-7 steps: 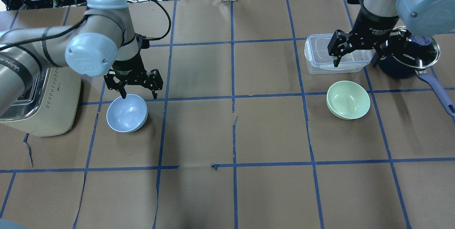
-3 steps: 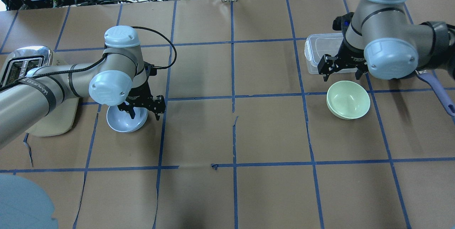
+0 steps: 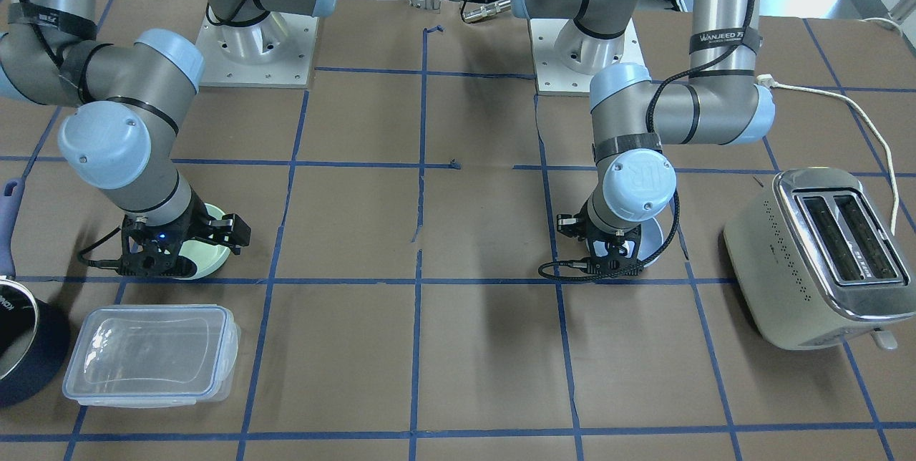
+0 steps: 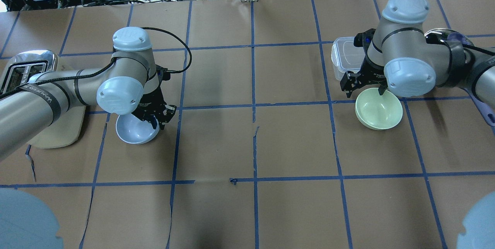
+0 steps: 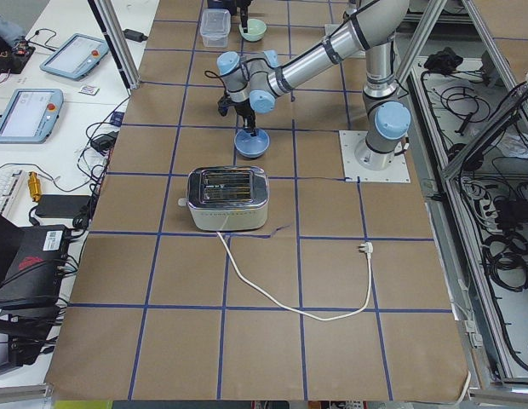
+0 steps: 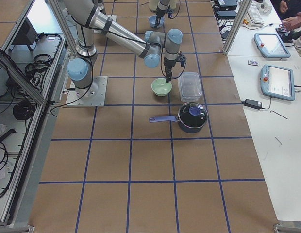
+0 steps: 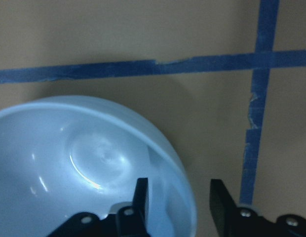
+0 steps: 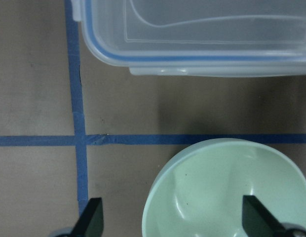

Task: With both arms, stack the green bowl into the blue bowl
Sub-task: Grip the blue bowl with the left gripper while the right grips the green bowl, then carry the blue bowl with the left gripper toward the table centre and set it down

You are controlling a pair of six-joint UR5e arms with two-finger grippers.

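Two bowls are showing: one green bowl (image 4: 381,115) at the right gripper (image 4: 365,91), one blue bowl (image 4: 129,135) at the left gripper (image 4: 157,124). Two grippers are showing in all. One clear container (image 3: 150,353) and one dark pot (image 6: 192,116) are sitting near the right gripper, one toaster (image 3: 816,260) near the left gripper

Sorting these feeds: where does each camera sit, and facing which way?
Front: across table, facing bases; left arm, right arm.
Overhead: behind bases, looking down; both arms.
Left side: left end; left arm near.
Right side: right end; right arm near.
Left wrist: above blue bowl; fingertips.
Right wrist: above green bowl; fingertips; container shared with overhead.
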